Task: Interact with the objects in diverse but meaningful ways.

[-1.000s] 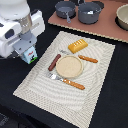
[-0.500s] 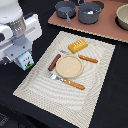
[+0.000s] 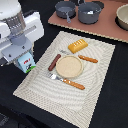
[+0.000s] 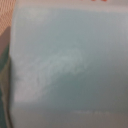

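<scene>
The pale carton (image 3: 26, 62) is held in the air by the gripper (image 3: 24, 59) near the placemat's (image 3: 95, 95) edge on the exterior view's left, filling the wrist view (image 4: 65, 65); the jaws are clamping it; judging by this, a carton pick or placement is underway, calling for a steady carry; the bread loaf (image 3: 78, 45), sausage (image 3: 54, 62) and plate (image 3: 69, 66) are lying on the mat nearby; grey pots (image 3: 65, 8) are standing on the wooden board (image 3: 107, 30) beyond.

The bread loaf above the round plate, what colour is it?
Golden yellow, with scored lines across the top. The bread loaf shows best in the exterior view.
</scene>
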Motion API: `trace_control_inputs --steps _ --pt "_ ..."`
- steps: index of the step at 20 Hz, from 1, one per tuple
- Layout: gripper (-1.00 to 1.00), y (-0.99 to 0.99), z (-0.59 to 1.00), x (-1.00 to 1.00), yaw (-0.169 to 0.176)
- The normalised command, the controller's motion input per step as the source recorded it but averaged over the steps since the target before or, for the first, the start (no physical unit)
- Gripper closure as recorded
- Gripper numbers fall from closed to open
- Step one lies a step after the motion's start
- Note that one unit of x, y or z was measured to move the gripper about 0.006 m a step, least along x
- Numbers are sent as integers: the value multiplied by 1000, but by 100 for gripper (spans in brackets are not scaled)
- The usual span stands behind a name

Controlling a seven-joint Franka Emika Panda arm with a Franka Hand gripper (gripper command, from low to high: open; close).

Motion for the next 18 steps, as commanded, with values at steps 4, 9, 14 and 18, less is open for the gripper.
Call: trace_control_inputs --steps 4,9,14,18 --pt "100 -359 307 795 -54" --pt "100 -402 143 801 -68" --pt "100 -375 53 821 -58" --pt "100 -364 0 809 -39"
